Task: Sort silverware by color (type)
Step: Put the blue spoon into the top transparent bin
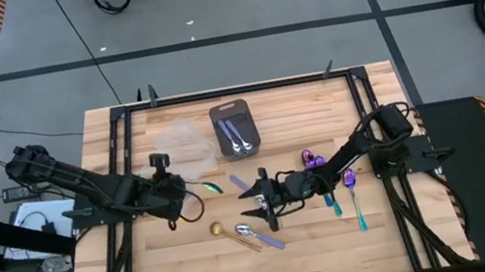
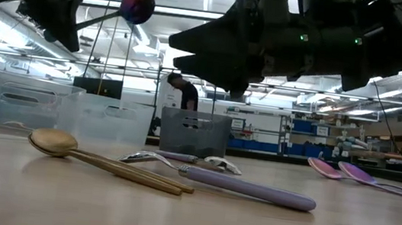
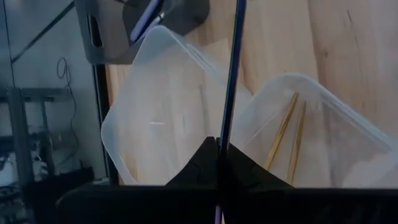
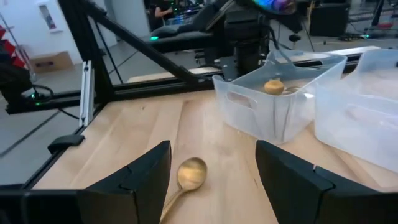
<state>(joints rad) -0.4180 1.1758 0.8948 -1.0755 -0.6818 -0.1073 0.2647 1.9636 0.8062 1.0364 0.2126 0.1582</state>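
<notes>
From above, your left gripper point(image 1: 194, 188) was clamped on a rainbow-coloured spoon point(image 1: 209, 187), its arm reaching in low from the left edge beside the clear tubs point(image 1: 183, 145). Your right gripper point(image 1: 261, 205) stood wide with nothing in it — just over the gold spoon point(image 1: 230, 234) and a lilac-handled spoon point(image 1: 262, 234), its arm stretched across from the right. Purple spoons point(image 1: 351, 187) lay near that arm, and silver ones sat in the grey tray point(image 1: 237, 129).

At table height, the held spoon point(image 2: 125, 7) hung well above the board; the gold spoon point(image 2: 95, 159) lay flat.

From the left wrist, the fingers point(image 3: 205, 165) pinched the handle point(image 3: 231, 93) over the tubs point(image 3: 168, 112).

From the right wrist, the fingers point(image 4: 140, 177) flanked the gold spoon point(image 4: 186, 177) — apart from it.
</notes>
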